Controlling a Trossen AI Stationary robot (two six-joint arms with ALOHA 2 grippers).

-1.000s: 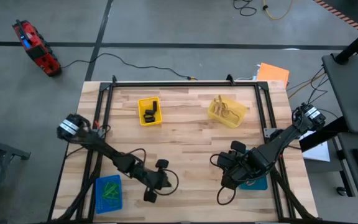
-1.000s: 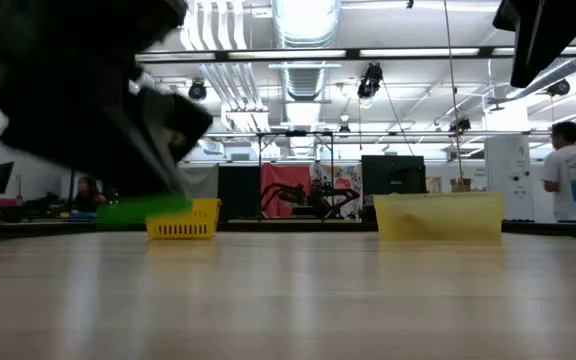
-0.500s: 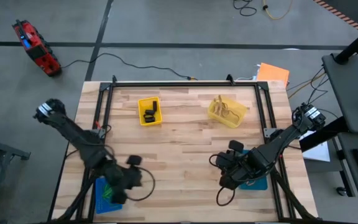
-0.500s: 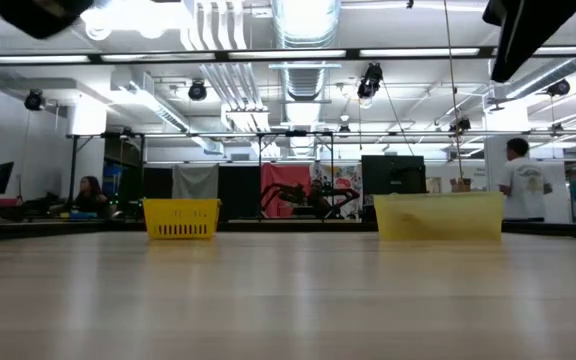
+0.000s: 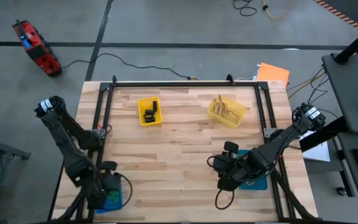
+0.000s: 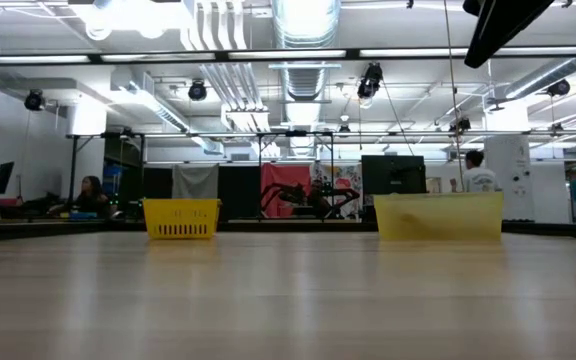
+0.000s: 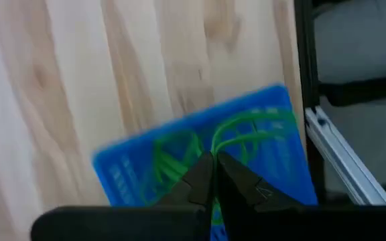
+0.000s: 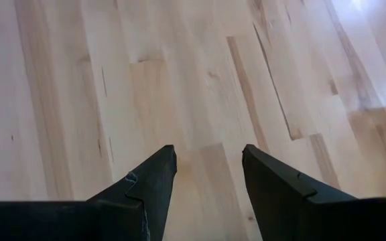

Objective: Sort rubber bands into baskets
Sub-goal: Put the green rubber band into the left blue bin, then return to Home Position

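My left gripper hangs over the bright blue basket at the table's near left corner, shut on a green rubber band. More green bands lie in that basket. My right gripper is open and empty over bare wood, beside the teal-blue basket, which its arm partly hides. The bright yellow basket holds black bands. The pale yellow basket holds tan bands. My left gripper pinches the green rubber band between its two shut fingertips, coming from above. A loop of the band curves out from the tips over the blue basket. Whether the loop rests on the bands below, I cannot tell.
A black metal frame runs around the table top. The middle of the wooden table is bare. In the low view the yellow basket and the pale yellow basket stand at the far side; people move in the room behind.
My left gripper has swung from the table's near middle toward the near left corner and now hangs over the blue basket, fingers still shut. Its arm has left the low view.
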